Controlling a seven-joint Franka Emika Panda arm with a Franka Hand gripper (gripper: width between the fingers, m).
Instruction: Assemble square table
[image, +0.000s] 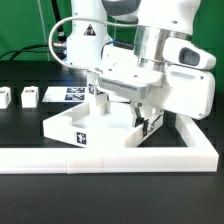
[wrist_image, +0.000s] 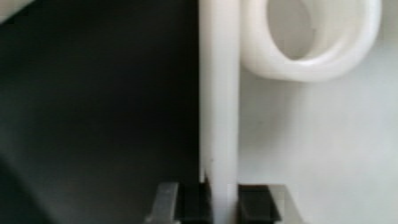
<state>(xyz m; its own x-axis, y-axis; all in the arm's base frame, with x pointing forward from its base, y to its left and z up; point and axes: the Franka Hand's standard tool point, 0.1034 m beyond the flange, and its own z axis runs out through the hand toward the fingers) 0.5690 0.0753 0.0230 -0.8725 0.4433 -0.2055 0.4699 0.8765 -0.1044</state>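
The square table's white slab (image: 100, 125) lies on the black table against the L-shaped rail, a black-and-white tag (image: 82, 137) on its near side. My gripper (image: 148, 118) stands at the slab's edge on the exterior view's right and is shut on that edge. In the wrist view the thin white edge (wrist_image: 221, 100) runs between my two black fingers (wrist_image: 178, 200), with my gripper (wrist_image: 221, 200) closed on it and a round corner socket (wrist_image: 311, 40) beside it. Two small white tagged leg blocks (image: 29, 97) (image: 3, 97) stand at the exterior view's left.
The long white L-shaped rail (image: 110, 156) runs along the front and up the exterior view's right side. The marker board (image: 72, 95) lies flat behind the slab. A white upright piece (image: 100, 96) shows at the slab's far side.
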